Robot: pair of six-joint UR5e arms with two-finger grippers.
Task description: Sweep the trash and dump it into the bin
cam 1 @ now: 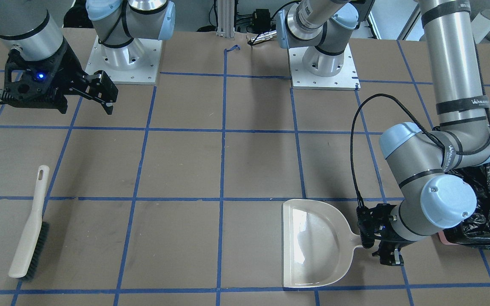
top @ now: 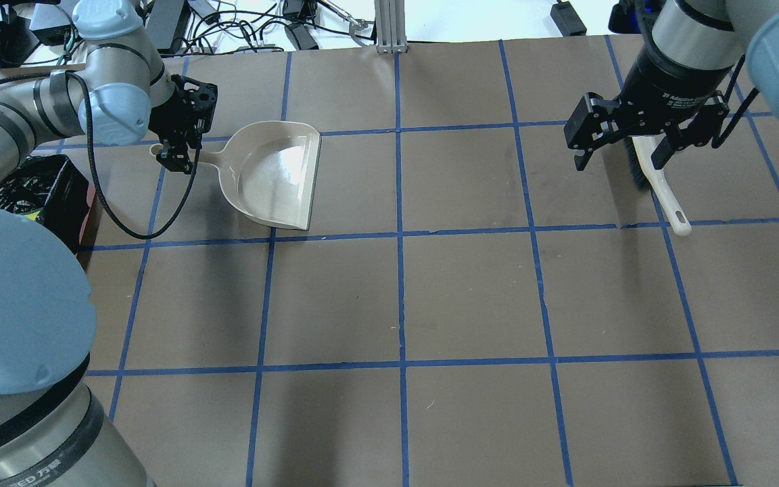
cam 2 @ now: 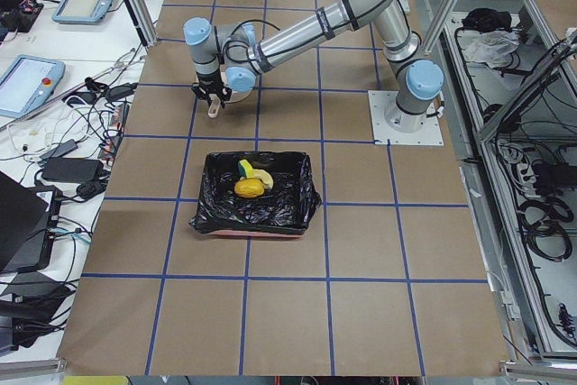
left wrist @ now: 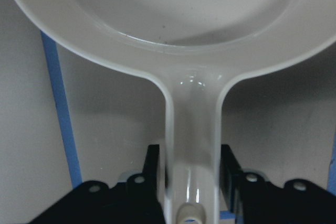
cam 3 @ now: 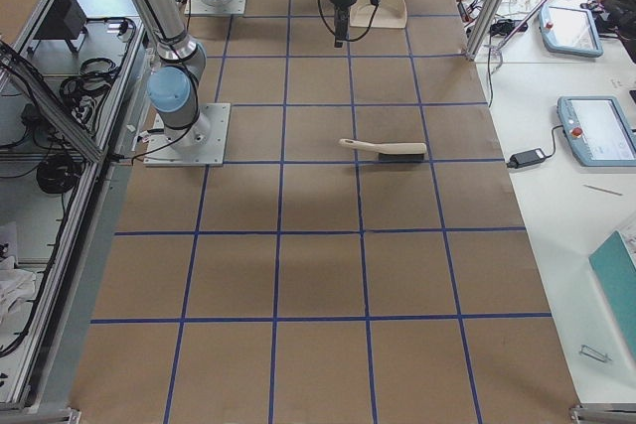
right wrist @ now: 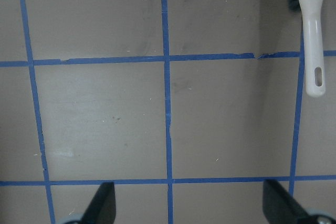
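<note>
The trash lies in the black-lined bin (cam 2: pixel 293 214): a golden-brown bun (cam 2: pixel 249 188), a yellow wedge (cam 2: pixel 245 169) and a pale stick (cam 2: pixel 263 176). The bin also shows in the front view (cam 1: pixel 489 212) and the overhead view (top: pixel 38 196). The beige dustpan (top: pixel 271 172) lies flat and empty on the table. My left gripper (top: pixel 176 161) is opening around the dustpan's handle (left wrist: pixel 190 129), just beside the bin. My right gripper (top: pixel 618 159) is open and empty, held above the table over the brush.
A beige hand brush (top: pixel 660 182) with dark bristles lies on the table under my right gripper; it also shows in the front view (cam 1: pixel 28 229) and the right wrist view (right wrist: pixel 313 24). Blue tape lines grid the brown table. The arm bases (cam 1: pixel 128 63) stand at the robot's edge.
</note>
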